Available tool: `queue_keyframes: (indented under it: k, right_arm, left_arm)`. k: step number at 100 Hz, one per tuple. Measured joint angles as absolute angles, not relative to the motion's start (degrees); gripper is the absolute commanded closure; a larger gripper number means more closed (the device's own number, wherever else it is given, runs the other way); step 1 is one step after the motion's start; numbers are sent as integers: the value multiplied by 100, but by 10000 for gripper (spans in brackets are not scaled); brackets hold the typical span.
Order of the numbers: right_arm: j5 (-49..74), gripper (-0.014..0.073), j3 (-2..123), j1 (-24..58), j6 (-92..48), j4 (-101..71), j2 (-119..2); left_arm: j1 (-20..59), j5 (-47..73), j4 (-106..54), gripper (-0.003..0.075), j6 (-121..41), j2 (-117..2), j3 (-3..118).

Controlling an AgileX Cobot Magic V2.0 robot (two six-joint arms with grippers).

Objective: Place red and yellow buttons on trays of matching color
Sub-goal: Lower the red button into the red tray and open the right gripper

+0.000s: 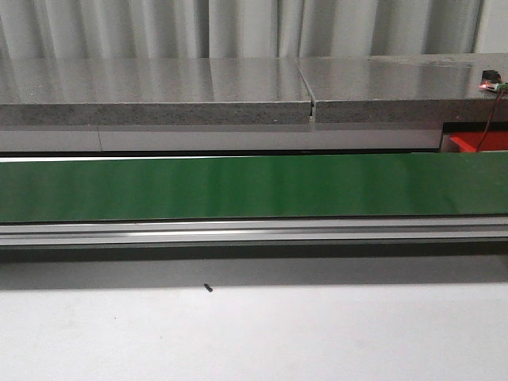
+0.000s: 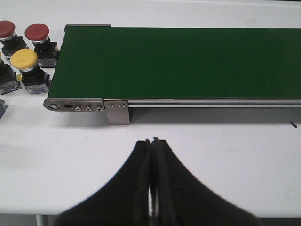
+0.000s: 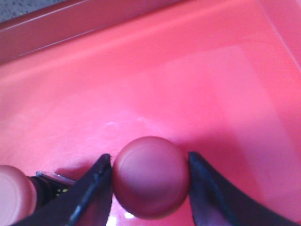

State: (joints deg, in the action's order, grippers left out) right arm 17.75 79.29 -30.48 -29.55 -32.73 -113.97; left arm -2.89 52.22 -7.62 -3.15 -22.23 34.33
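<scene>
In the right wrist view, my right gripper (image 3: 149, 156) is shut on the round cap of a red button (image 3: 151, 179), its fingers touching both sides, just above the floor of the red tray (image 3: 197, 70). A second red button (image 3: 13, 194) lies in the tray beside it. My left gripper (image 2: 151, 141) is shut with nothing in it, over the white table in front of the conveyor's end. Beyond that end stand two red buttons (image 2: 36, 32) (image 2: 6, 29) and a yellow button (image 2: 24, 58). The yellow tray is out of view. Neither gripper shows in the front view.
The green conveyor belt (image 1: 254, 186) runs across the table, with a grey stone ledge (image 1: 159, 91) behind it. A corner of the red tray (image 1: 476, 143) shows at the far right. The metal end bracket (image 2: 116, 112) of the conveyor lies ahead of my left gripper.
</scene>
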Motion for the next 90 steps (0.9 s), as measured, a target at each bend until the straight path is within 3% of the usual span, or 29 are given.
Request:
queue_keyframes:
  k: [8, 12, 45, 90]
  right_arm:
    - [1762, 48, 7929, -3048, -2955, -3285, -11397]
    - [1773, 35, 7929, -3048, -2944, -3285, -11397]
    - [2038, 177, 7929, -3048, -2943, -3285, -11059]
    - [2385, 180, 7383, -2886, -3334, -3297, -9710]
  left_arm:
    - [-289, 5222, -762, 741, -315, -2223, 3433]
    - [-289, 5222, -762, 741, -315, -2223, 3433]
    - [-289, 5222, -762, 741, -315, -2223, 3433]
    - [-289, 5222, -762, 741, -315, -2223, 3433]
